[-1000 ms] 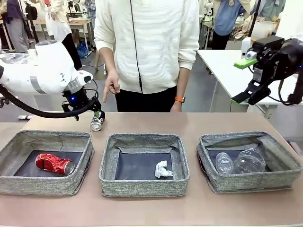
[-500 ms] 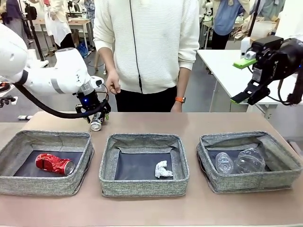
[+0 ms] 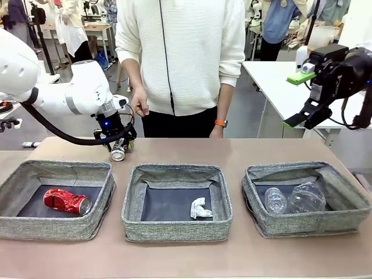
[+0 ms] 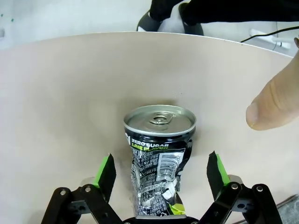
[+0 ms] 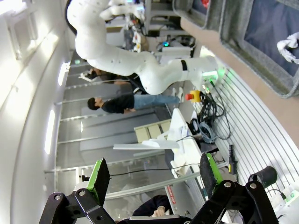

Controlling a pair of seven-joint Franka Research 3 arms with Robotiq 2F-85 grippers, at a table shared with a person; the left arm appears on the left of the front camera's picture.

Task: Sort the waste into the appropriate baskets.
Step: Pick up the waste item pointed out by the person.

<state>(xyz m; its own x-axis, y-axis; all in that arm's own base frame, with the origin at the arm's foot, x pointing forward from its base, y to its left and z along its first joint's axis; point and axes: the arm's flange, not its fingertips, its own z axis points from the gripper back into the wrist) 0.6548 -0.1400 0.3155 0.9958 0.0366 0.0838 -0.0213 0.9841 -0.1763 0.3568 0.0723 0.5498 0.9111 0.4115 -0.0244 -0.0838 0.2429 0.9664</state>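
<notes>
- left gripper (image 4: 159, 175) straddles the black-and-silver can (image 4: 158, 156) lying on the table (image 4: 56, 102) behind the left basket (image 3: 55, 197); its pads stand clear of the can's sides, jaws apart
- right gripper (image 3: 302, 99) hangs high at the right, jaws wide, holding nothing
</notes>
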